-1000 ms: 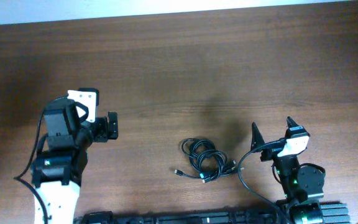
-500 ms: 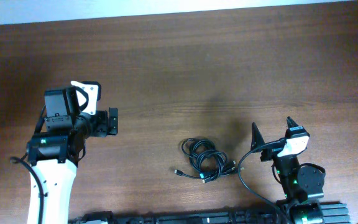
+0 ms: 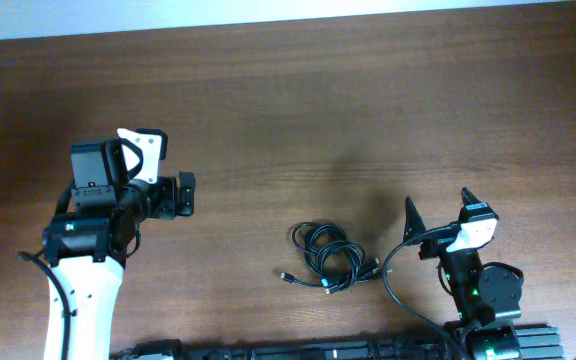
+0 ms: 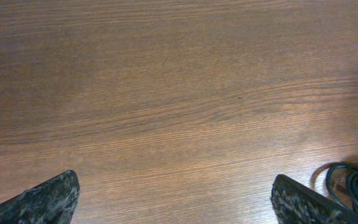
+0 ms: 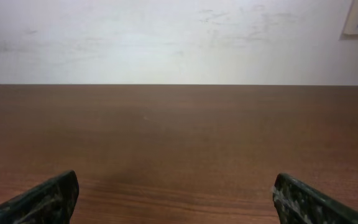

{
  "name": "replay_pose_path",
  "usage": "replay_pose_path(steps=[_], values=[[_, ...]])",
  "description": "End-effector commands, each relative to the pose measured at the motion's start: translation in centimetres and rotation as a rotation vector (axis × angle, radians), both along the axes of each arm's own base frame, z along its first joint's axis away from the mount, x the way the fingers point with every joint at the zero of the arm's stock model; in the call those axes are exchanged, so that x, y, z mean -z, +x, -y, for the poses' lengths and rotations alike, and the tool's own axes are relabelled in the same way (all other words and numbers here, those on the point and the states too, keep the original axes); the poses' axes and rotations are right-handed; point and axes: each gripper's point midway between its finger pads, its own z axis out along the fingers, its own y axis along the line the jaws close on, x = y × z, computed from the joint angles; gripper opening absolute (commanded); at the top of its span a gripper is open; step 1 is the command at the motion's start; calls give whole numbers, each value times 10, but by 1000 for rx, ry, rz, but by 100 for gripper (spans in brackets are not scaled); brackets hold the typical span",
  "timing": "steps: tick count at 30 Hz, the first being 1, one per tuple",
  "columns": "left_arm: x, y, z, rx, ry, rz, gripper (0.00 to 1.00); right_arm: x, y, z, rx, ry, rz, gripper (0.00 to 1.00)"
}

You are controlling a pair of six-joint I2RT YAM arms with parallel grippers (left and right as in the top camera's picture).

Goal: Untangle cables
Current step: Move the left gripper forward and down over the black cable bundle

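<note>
I see the cables [image 3: 326, 257] bunched at lower centre of the worktop [image 3: 268, 120]. My left fingers [image 3: 183, 195] and right fingers [image 3: 410, 214] stand apart, empty.

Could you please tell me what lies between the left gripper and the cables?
Nothing but bare table: in the overhead view, only wood grain separates the left gripper from the cables.

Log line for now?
left gripper: open, empty, apart from cables | right gripper: open, empty, beside cables | cables: tangled, untouched
</note>
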Motion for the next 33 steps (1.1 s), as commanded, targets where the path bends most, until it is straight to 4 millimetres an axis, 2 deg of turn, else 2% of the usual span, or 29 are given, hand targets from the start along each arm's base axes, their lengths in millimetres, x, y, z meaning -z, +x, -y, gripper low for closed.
replay_pose_path(steps=[1,4,7,9,13,16,27,33], values=[[-9,4,3,23,-18,26,99,2,0,4,19,4,-2,99],[-10,4,10,46,-47,27,99,2,0,4,19,4,-2,99],[-12,3,22,106,-97,31,99,2,0,4,19,4,-2,99],[-12,1,36,205,-119,39,99,2,0,4,19,4,-2,99],[-7,-1,52,265,-137,19,99,2,0,4,19,4,-2,99],[1,-3,72,333,-138,-12,99,2,0,4,19,4,-2,99],[35,-38,175,851,-53,-54,99,2,0,4,19,4,-2,99],[69,-44,208,946,-48,-123,99,2,0,4,19,4,-2,99]])
